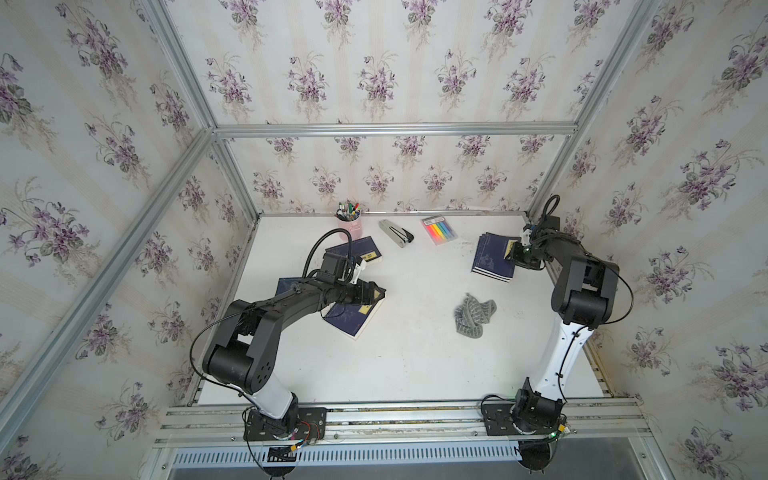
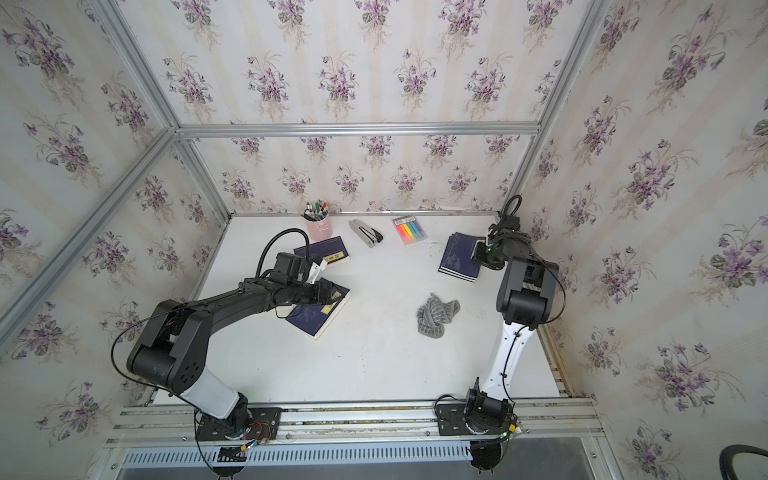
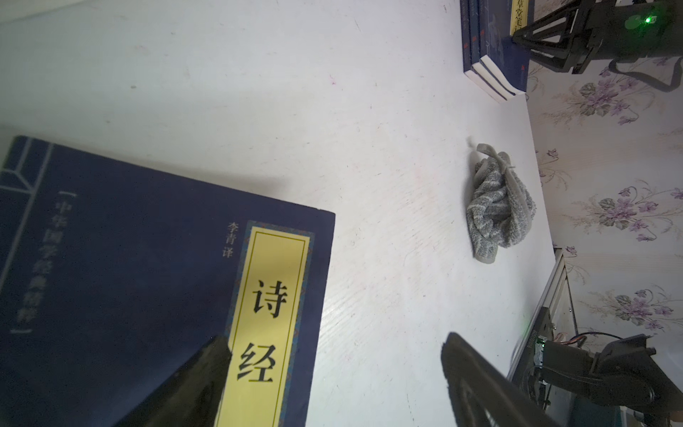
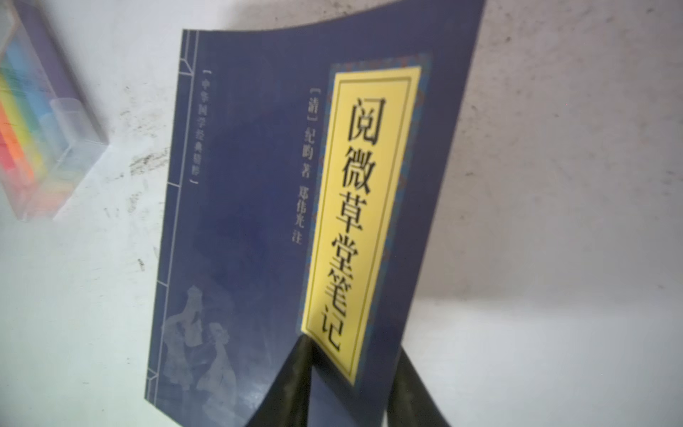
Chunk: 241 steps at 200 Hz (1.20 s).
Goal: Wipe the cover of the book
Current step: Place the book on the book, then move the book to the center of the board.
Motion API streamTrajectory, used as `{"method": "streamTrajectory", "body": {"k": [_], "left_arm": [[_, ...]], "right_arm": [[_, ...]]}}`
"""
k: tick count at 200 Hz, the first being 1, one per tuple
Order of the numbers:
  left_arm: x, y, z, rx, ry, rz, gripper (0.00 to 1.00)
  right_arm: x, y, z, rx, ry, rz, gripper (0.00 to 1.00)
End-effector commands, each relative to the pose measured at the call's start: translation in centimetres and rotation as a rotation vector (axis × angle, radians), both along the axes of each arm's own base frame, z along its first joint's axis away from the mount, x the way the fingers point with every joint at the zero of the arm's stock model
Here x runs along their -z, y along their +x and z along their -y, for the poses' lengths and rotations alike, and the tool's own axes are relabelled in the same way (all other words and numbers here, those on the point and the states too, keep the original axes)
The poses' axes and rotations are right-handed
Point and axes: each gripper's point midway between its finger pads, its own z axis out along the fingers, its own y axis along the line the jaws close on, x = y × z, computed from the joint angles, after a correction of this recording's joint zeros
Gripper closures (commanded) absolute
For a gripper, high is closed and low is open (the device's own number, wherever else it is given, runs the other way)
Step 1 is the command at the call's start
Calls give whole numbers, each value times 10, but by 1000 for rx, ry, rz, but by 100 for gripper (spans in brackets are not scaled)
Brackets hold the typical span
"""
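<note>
Blue book (image 1: 353, 320) lies flat in both top views, left of centre on the table (image 1: 415, 365). Grey cloth (image 1: 473, 313) sits to its right, untouched; book stack (image 1: 494, 259) is far right. Judged a paperback: light, limp cover, may slide, so pin one edge.

Left wrist view: left gripper (image 3: 334, 344) spread wide, empty, one finger above the cover.

Right wrist view: right gripper (image 4: 354, 347) part-open astride the stack's curled top cover, seemingly not pinching.

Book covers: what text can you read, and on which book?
"诗经": yellow label, book under left arm.
"李青译": beside that label.
"阅微草堂笔记": yellow label, top book of right stack.
"纪昀 著 郑伟光 注": beside it.
Label of far book: too small.
</note>
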Motion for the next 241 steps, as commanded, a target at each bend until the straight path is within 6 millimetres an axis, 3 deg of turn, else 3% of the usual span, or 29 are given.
{"method": "streamTrajectory", "body": {"k": [1,40,68,103,136,169,183,211,241], "left_arm": [[-4,5,1,3,1,30,9],[-3,7,-5,-11,35,41,9],[-5,10,-20,-63,116,69,8],[-11,14,-56,-178,301,121,7],[0,16,-94,-248,520,96,7],[18,18,-92,-225,556,1,7],[25,17,-92,-223,562,-35,7],[36,13,-93,-220,576,-81,7],[46,13,-84,-184,553,-119,7]], "right_arm": [[-9,-8,7,30,-38,-16,59],[-34,-13,4,52,-46,46,53],[-44,-26,-7,73,-77,75,52],[-48,-50,-46,35,-175,75,50],[-70,-67,-93,-31,-237,124,48],[-96,-87,-148,-127,-183,208,47],[-96,-104,-167,-161,-143,217,44],[-75,-140,-189,-138,-76,191,40],[-55,-157,-196,-88,-135,153,40]]}}
